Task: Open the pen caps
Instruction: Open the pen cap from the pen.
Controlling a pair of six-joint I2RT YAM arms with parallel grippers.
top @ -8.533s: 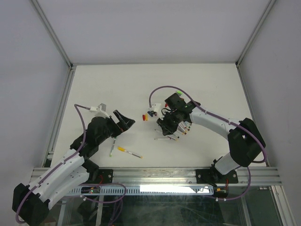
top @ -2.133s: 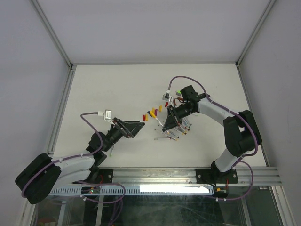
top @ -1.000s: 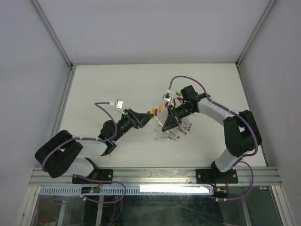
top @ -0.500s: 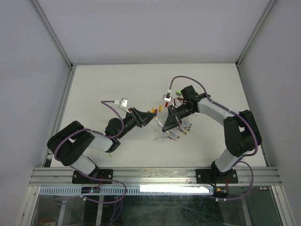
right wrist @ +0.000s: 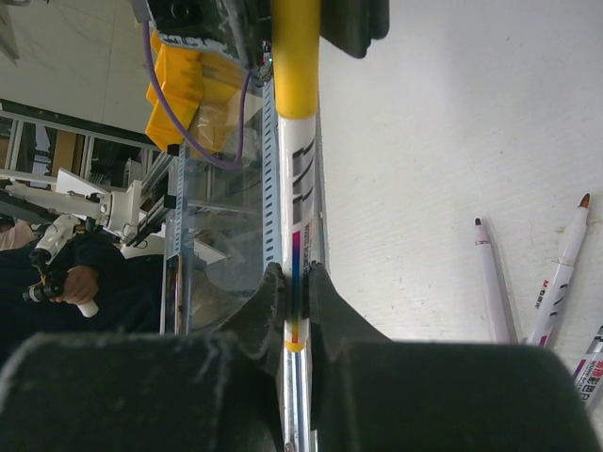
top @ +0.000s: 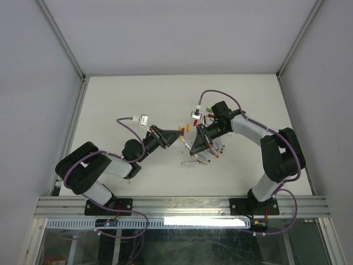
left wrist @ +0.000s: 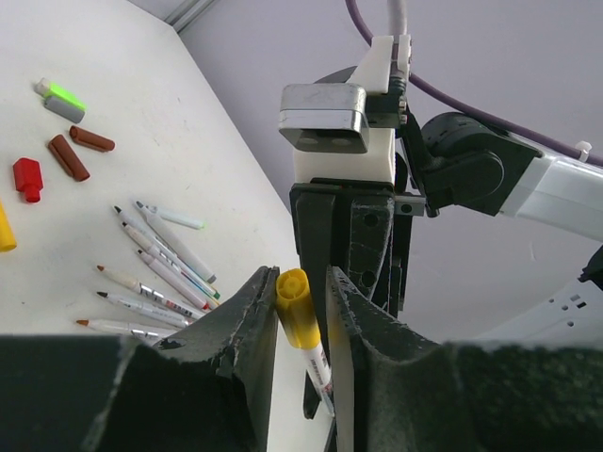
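Note:
A white pen point(right wrist: 295, 188) with a yellow cap point(right wrist: 296, 56) is pinched at its barrel by my right gripper point(right wrist: 297, 282), which is shut on it and holds it above the table. In the top view that gripper point(top: 194, 149) points down-left at my left gripper point(top: 180, 134). The left wrist view shows the yellow cap point(left wrist: 298, 306) between the left gripper's point(left wrist: 301, 294) jaws. The cap touches one finger point(left wrist: 254, 320), and a thin gap shows on the other side. Loose pen caps lie on the table: dark red point(left wrist: 71, 156), red point(left wrist: 27, 179) and green point(left wrist: 58, 97).
Several uncapped pens point(left wrist: 155, 268) lie in a bunch on the table under the right arm, also seen as pens point(top: 207, 156) from above and pens point(right wrist: 490, 282) beside the right gripper. More loose caps point(top: 187, 127) sit behind the two grippers.
My left gripper has reached right to the pen's capped end and its jaws have narrowed around the yellow cap. The right gripper has lifted the pen and turned.

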